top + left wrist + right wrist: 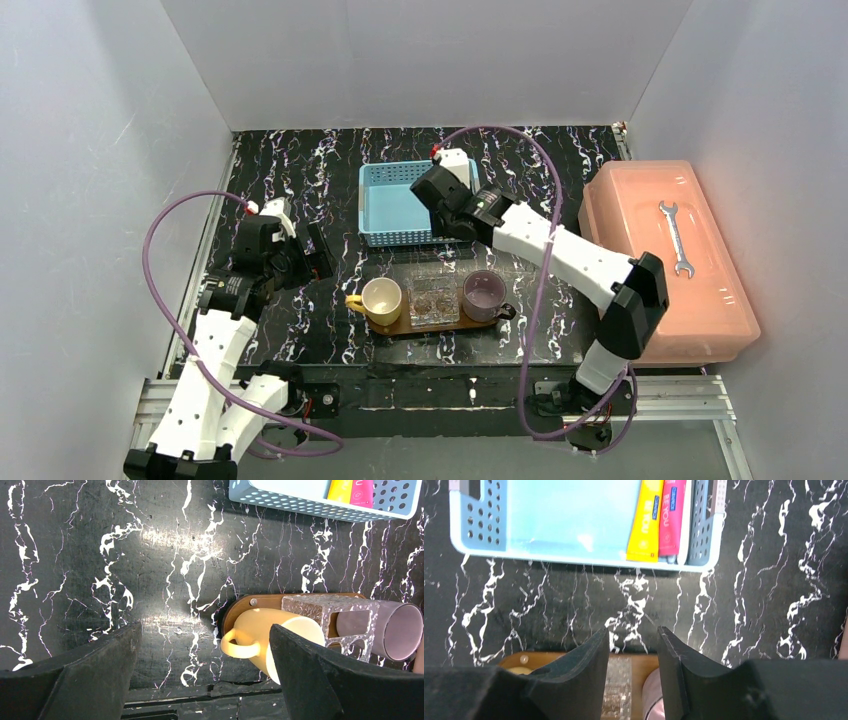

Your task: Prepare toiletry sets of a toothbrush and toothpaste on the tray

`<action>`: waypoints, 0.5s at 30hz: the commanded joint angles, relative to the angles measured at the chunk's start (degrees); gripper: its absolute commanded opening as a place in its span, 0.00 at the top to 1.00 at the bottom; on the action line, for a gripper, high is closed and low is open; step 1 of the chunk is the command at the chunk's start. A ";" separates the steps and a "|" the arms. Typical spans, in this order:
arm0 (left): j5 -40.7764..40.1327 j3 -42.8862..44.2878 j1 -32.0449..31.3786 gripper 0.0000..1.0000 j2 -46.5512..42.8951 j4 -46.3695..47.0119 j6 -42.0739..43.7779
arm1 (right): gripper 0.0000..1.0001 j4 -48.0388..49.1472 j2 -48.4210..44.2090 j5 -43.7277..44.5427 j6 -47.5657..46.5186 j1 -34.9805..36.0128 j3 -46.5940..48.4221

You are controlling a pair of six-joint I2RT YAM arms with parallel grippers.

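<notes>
Toothpaste tubes, where r they rn? Anything readable on em? (jo)

Both lie flat in the blue basket [479, 525], at its right-hand end in the right wrist cam, side by side and touching. Yellow tube [646, 520] on the left, pink tube [671, 515] on the right. "BE YOU" runs down the pink one. Looks like the same words on the yellow, but only partly legible. Each has a small blue label, too tiny to read. Upper ends of both are cut off by the frame edge. There's a thin pale strip [682, 550] betw the pink tube and the basket wall, can't tell what it is. (rik)

Tray? Grippers? (jo)

Tray [242, 607] sits on the black marbled table [300, 180], apart from the basket, on the arm-base side. On it in a row: yellow cup [382, 300], clear glass holder [433, 298], purple cup [484, 293].

Right gripper [634, 650]: fingers a little apart w/ nothing betw them, tips over the table betw basket and tray. In the top cam that arm covers the basket's right end, so the tubes don't show there.

Left gripper [205, 670] is spread wide and empty, over the table left of the tray. One finger blocks part of the yellow cup.

Salmon box [665, 290] is far right w/ a wrench [678, 238] on its lid. (rik)
</notes>
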 commanded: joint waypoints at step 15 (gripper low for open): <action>0.62 -0.49 -0.20 0.01 1.33 -0.68 0.26 | 0.45 4.66 22.14 -13.63 -11.03 -13.23 19.52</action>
